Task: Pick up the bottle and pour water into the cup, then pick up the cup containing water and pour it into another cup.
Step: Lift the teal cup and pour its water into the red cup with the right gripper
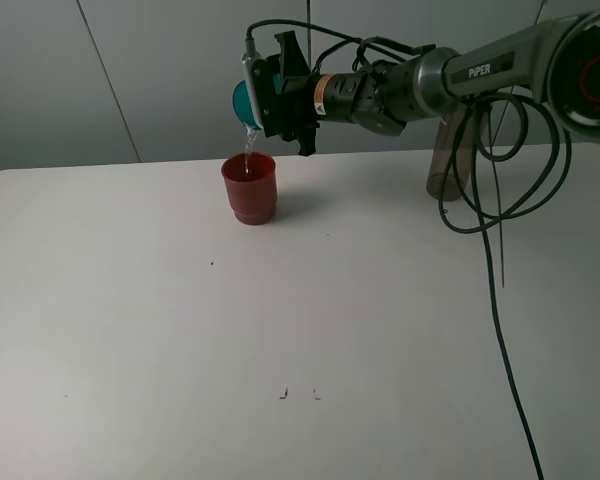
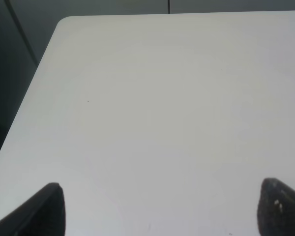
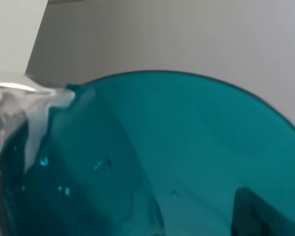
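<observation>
Right gripper (image 1: 270, 95) clamped tight on tipped teal cup (image 1: 245, 100), water streaming into red cup (image 1: 249, 187) just below on table (image 1: 130, 320); thin, slick plastic, best gripped mid-wall; left gripper (image 2: 160, 209) jaws wide, empty.

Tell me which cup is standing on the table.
The red cup. It stands upright on the table; the teal cup is tipped above it in the right gripper.

High camera overlooks the table (image 1: 180, 330); left wrist camera views it close up.
</observation>
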Robot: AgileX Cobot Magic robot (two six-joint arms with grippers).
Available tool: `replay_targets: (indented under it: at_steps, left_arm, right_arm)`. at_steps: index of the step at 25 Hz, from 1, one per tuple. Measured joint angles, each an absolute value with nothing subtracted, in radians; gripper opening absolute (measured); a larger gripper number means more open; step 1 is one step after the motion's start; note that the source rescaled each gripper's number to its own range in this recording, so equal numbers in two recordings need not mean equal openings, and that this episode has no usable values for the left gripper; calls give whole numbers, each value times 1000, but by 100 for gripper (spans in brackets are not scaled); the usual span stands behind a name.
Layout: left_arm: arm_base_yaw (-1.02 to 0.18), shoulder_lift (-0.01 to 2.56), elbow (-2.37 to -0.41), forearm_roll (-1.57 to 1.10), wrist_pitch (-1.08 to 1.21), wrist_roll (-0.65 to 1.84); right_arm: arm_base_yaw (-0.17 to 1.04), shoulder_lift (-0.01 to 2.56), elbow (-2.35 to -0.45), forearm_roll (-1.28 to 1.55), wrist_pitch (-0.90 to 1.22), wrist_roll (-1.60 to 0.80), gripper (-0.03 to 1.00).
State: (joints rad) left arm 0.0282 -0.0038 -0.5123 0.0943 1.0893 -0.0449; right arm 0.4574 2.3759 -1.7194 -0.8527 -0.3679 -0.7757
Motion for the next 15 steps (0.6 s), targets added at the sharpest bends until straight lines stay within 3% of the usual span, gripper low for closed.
replay_targets:
  at_steps: [15]
  left_arm:
    - [28,-4,-512,94,1089,-45]
  right_arm:
    - [457,2376,-1719,-853,-377,-918,7]
